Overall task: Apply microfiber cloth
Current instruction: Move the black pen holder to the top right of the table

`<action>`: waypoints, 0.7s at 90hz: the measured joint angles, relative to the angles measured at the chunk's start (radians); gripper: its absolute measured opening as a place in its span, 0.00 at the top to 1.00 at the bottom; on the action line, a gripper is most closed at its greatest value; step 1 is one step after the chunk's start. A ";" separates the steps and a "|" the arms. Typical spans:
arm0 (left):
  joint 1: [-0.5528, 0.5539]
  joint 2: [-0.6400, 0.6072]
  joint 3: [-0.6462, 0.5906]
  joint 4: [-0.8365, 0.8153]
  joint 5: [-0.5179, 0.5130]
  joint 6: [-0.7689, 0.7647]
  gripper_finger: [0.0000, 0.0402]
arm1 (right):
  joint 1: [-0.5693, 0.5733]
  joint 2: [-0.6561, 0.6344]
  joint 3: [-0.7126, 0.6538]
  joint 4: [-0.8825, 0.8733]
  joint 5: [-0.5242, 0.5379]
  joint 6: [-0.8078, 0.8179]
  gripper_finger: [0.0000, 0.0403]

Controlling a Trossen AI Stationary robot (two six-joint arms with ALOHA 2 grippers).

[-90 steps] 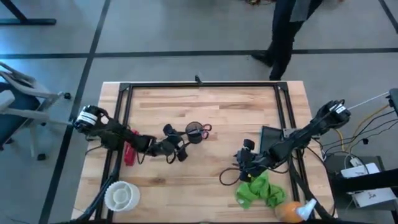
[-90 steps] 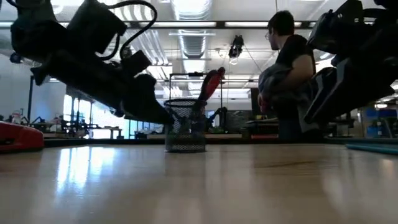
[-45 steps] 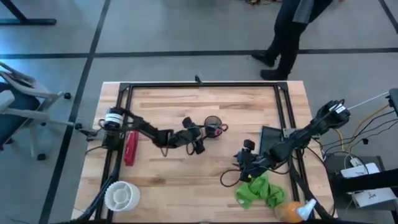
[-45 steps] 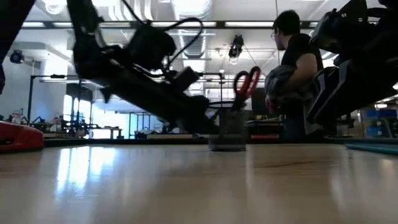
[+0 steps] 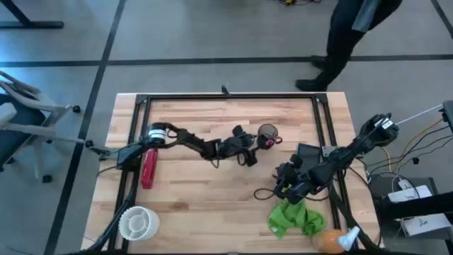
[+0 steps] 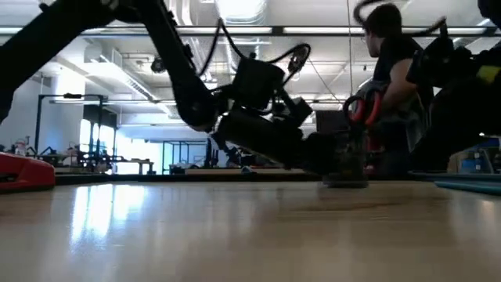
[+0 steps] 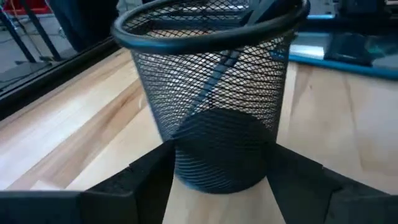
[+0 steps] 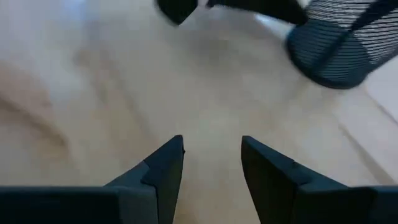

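Left gripper (image 5: pixel 256 146), fingers clamping the black wire-mesh pen cup (image 5: pixel 267 133), has slid it right toward the tablet; empty, parted right gripper (image 5: pixel 283 185) hovering near the lime-green microfiber cloth (image 5: pixel 294 219), untouched at front-right edge.

Wooden table (image 5: pixel 191 205) — on it: microfiber cloth (image 5: pixel 294 218), mesh cup (image 5: pixel 267 133), red stapler (image 5: pixel 148 168), white bowl (image 5: pixel 138 222), tablet (image 5: pixel 308 156).

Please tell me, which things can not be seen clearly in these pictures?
- Microfiber cloth: appears in the high view only.
- Orange bottle: cut off by the high view's bottom edge.
- Scissors in the mesh cup: blades hidden by mesh.
- Tablet: partly covered by the right arm, high view.
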 joint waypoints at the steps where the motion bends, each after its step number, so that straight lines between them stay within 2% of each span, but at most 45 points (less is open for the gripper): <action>1: 0.001 0.004 0.008 -0.004 0.004 0.000 0.43 | 0.000 0.000 0.000 0.001 0.001 0.000 0.66; 15: 0.004 0.027 0.090 -0.120 0.026 0.018 0.42 | 0.000 0.000 0.000 0.022 0.001 -0.051 0.69; 30: 0.003 -0.036 0.072 -0.234 0.028 0.043 0.43 | -0.001 0.000 0.000 0.043 0.001 -0.109 0.73; 51: 0.002 -0.207 -0.135 -0.258 0.028 0.014 0.46 | -0.034 0.000 -0.001 0.152 0.002 -0.213 0.79; 63: -0.001 -0.312 -0.306 -0.142 0.026 -0.035 0.48 | -0.051 0.000 -0.006 0.200 0.013 -0.269 0.84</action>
